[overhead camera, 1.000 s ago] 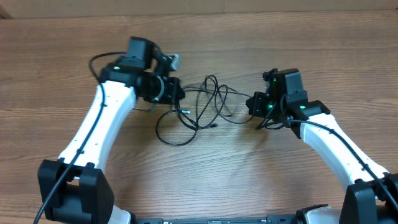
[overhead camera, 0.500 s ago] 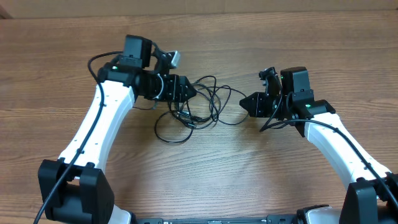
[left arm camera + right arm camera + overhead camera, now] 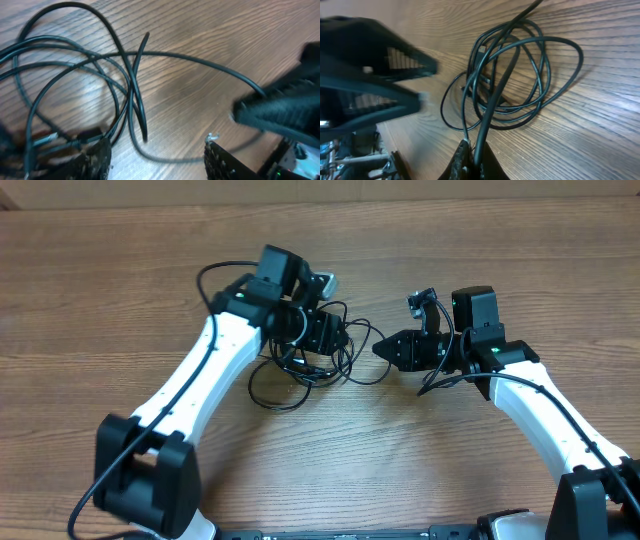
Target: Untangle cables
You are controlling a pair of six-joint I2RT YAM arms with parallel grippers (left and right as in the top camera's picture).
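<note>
overhead, cables [image 3: 305,368] stretch left-right beneath released left end effector [image 3: 343,337], toward right end effector [image 3: 380,350] grasping them.

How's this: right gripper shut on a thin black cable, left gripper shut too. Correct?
Not quite: the left gripper is open, fingers apart over the thin black cables, as the left wrist view shows. The right gripper is indeed shut on one strand.

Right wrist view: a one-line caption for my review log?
Right gripper pinches one strand of the looped black cables on the wooden table, left gripper open opposite.
</note>
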